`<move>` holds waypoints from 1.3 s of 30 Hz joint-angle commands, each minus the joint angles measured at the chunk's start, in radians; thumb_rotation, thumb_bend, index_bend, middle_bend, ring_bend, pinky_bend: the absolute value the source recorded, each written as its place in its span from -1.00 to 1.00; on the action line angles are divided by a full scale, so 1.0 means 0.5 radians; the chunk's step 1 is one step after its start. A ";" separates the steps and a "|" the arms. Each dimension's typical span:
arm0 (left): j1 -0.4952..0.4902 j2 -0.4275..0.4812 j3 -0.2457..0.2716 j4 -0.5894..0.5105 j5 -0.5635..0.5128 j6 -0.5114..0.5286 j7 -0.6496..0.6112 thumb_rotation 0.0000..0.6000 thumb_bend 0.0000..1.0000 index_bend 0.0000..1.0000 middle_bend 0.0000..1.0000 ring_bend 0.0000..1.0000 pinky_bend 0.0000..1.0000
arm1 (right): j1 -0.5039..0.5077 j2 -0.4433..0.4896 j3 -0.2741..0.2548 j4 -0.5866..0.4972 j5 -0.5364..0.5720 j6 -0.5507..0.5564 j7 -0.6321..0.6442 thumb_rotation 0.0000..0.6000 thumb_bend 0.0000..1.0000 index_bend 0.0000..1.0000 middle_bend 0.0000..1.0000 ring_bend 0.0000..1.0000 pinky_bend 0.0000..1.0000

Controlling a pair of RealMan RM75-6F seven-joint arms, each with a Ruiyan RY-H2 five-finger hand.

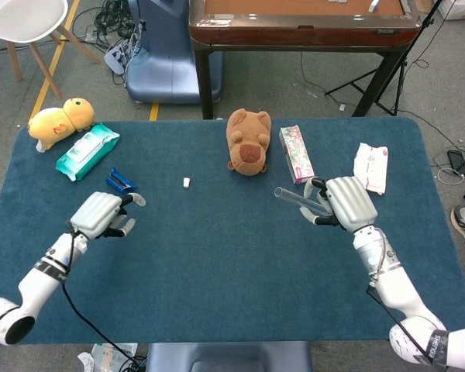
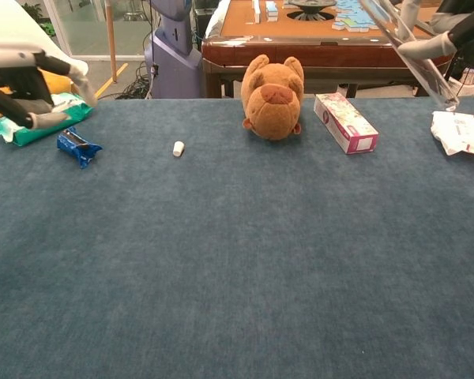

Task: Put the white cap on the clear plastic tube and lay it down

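The small white cap (image 1: 186, 183) (image 2: 178, 148) lies on the blue tabletop left of the brown plush. My right hand (image 1: 342, 203) (image 2: 452, 31) holds the clear plastic tube (image 1: 294, 197) (image 2: 411, 51) in the air over the right part of the table; the tube points left in the head view and slants across the upper right corner of the chest view. My left hand (image 1: 102, 215) (image 2: 30, 83) hovers over the left side, fingers apart and holding nothing, well left of the cap.
A brown plush (image 1: 247, 142) and a floral box (image 1: 296, 153) sit at the back middle. A white wipes pack (image 1: 370, 167) lies back right. A blue wrapper (image 1: 120, 183), green wipes pack (image 1: 87, 151) and yellow plush (image 1: 60, 122) sit back left.
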 commanded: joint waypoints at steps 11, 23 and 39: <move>-0.527 -0.418 -0.007 0.407 -0.528 -0.496 0.533 1.00 0.22 -0.66 1.00 1.00 1.00 | -0.022 -0.005 -0.080 0.018 -0.038 -0.083 0.016 1.00 0.05 0.37 0.89 1.00 1.00; -0.853 -0.704 0.111 0.818 -1.233 -0.601 0.875 1.00 0.37 -0.81 1.00 1.00 1.00 | 0.009 -0.090 -0.086 0.098 0.006 -0.145 0.015 1.00 0.05 0.37 0.89 1.00 1.00; -1.145 -1.060 0.267 1.377 -1.825 -0.685 1.121 1.00 0.40 -0.82 1.00 1.00 1.00 | 0.002 -0.116 -0.089 0.158 0.043 -0.164 0.039 1.00 0.05 0.37 0.89 1.00 1.00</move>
